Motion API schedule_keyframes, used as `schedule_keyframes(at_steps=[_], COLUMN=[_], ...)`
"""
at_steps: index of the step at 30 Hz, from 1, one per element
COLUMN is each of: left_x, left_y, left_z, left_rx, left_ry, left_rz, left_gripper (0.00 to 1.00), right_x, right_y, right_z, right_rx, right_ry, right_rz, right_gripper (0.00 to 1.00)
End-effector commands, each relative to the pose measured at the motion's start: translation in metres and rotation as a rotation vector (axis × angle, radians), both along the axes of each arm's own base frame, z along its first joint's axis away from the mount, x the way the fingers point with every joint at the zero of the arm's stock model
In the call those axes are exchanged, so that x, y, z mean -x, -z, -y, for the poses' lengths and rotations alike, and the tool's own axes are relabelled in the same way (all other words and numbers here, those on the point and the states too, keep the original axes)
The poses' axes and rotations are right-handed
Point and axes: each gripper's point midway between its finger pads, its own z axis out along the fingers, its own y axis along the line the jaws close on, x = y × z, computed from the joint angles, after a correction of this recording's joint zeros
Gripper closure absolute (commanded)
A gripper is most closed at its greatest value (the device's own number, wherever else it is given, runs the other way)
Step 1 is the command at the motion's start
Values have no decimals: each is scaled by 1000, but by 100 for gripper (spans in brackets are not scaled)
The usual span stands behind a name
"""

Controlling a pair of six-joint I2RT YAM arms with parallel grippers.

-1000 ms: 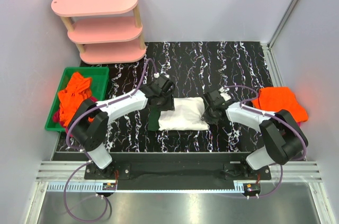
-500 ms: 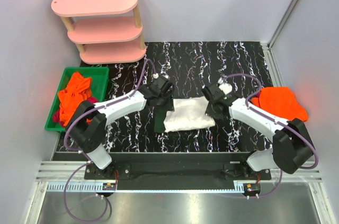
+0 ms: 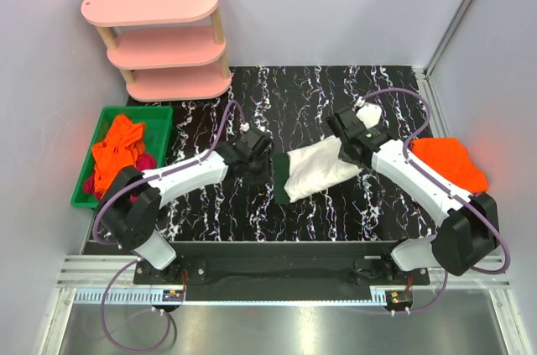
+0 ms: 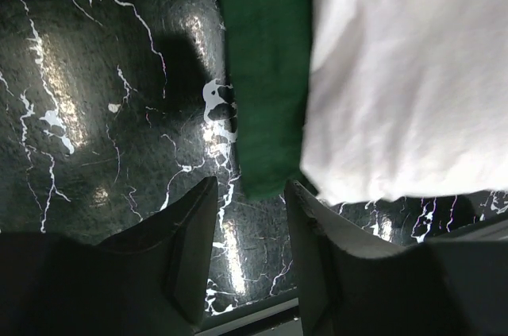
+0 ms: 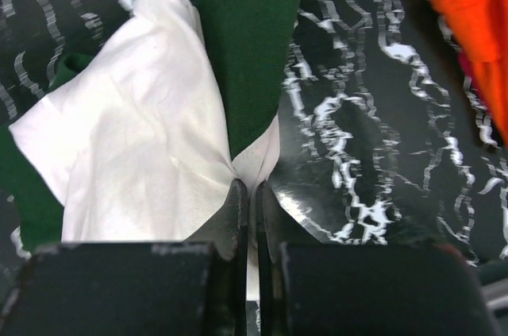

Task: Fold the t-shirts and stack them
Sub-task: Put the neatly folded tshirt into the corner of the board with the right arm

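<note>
The folded white t-shirt with dark green sleeves (image 3: 315,172) hangs tilted over the middle of the black marble table (image 3: 319,103). My right gripper (image 3: 346,147) is shut on its right edge and holds it up; the right wrist view shows the white cloth (image 5: 151,153) pinched between the fingertips, with a green sleeve (image 5: 254,50) behind. My left gripper (image 3: 254,162) is open and empty just left of the shirt. In the left wrist view the green sleeve edge (image 4: 266,90) and white cloth (image 4: 405,82) lie beyond the parted fingers (image 4: 186,241). A folded orange t-shirt (image 3: 449,162) lies at the right edge.
A green bin (image 3: 159,120) at the left holds crumpled orange t-shirts (image 3: 113,154) and a bit of magenta cloth (image 3: 91,180). A pink three-tier shelf (image 3: 155,36) stands at the back left. Grey walls close in both sides.
My right gripper has lifted the white shirt and carried it right and away from me. My left gripper has stayed open at the left.
</note>
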Motion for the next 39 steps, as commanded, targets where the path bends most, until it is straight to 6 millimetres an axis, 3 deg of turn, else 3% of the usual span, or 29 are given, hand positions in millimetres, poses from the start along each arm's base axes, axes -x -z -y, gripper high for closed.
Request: schedule_keyframes(at_steps=[1,9,20,26,39], left_x=[2,14,26,31,32], left_y=[-16,-10,-4,-2,-6], left_z=[2,4,-1,-4,2], left_rx=[35,25,9,5,21], left_ry=[-4,24,56,73,119], left_rz=[40,20,14,8,7], left_gripper=[56,56,56,56,56], right_x=[-8,-9,-11,-5,0], right_y=[-28,-50,-73,-85,-68], right_z=[50,110,149,187,251], right_rx=[75,172,335,419,350], right_ry=[141,288,318,406,629], right_rz=[81,119,100,80,-3], right_gripper=[100,100,100,100,100])
